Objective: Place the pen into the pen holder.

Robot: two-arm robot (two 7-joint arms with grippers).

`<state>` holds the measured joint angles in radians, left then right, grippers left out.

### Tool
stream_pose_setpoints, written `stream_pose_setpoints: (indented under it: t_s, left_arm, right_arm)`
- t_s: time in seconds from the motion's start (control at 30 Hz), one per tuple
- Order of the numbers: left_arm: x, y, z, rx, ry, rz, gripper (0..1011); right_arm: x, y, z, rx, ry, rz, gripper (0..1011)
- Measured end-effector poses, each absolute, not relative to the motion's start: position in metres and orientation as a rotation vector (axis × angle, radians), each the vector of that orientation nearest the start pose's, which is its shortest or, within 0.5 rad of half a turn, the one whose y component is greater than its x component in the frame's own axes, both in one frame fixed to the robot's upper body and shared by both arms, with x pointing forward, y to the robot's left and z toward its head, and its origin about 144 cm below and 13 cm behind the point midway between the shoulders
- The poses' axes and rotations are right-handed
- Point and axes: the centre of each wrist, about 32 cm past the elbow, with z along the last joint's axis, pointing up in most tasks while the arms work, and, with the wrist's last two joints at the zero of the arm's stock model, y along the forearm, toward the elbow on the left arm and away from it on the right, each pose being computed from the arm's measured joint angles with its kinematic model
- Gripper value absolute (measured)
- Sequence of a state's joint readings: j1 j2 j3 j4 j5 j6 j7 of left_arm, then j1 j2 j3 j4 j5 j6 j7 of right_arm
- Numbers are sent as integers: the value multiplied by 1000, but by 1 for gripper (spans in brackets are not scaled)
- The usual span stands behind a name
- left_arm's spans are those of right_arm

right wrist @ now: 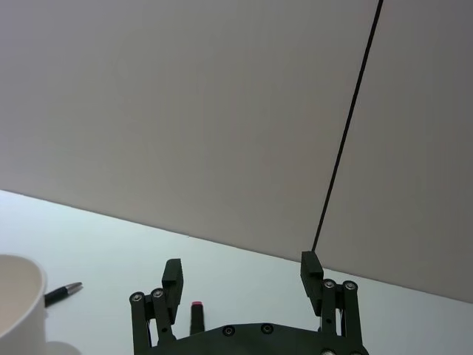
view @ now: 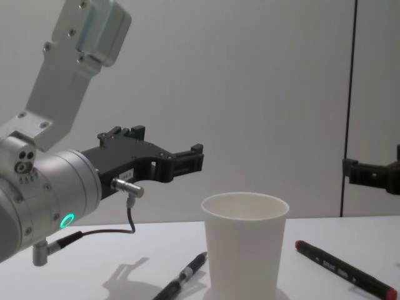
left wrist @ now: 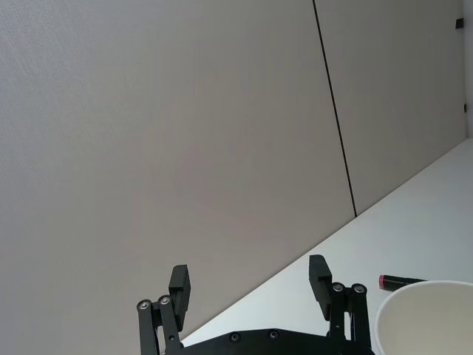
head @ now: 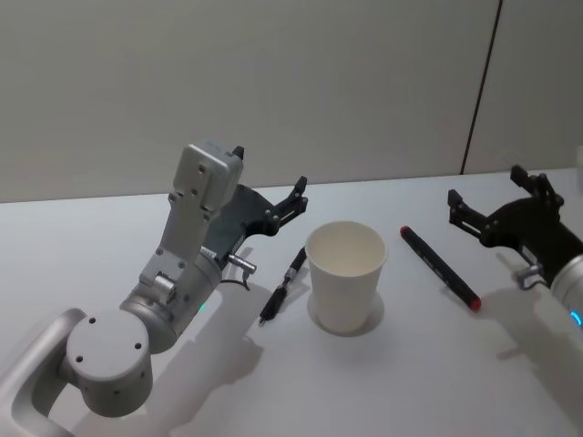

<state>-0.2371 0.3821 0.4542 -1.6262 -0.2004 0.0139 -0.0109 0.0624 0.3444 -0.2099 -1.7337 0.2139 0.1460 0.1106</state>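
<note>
On the white table [head: 82,237]: plain white paper cup [head: 345,273] upright, looks empty. Slim black ballpoint pen with silver clip [head: 283,287] lies flat just beside it, robot's left; black marker with red ends [head: 440,268] lies flat on the other side (task doesn't say which one counts). Left hand [left wrist: 249,272] spread wide, empty, hangs near the ballpoint; right hand [right wrist: 242,265] wide, empty, near the marker. Risks, my read: pens lie flat, so a low pinch may scrape the table or roll them; a finger clipping the light cup could tip it. Chest view shows the left hand's height above the rim; head view gives the layout instead.
</note>
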Motion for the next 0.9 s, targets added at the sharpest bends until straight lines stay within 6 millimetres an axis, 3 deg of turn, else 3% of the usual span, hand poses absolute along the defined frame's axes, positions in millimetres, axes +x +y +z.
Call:
stream_pose_setpoints:
  t_s: [0.4, 0.9]
  left_arm:
    - [492, 198, 1204, 61, -268, 1124, 1001]
    - [492, 198, 1204, 61, -268, 1124, 1001]
  right_arm:
    - [507, -252, 1227, -272, -112, -1191, 1001]
    - [557, -242, 1254, -428, 48, -1131, 1001]
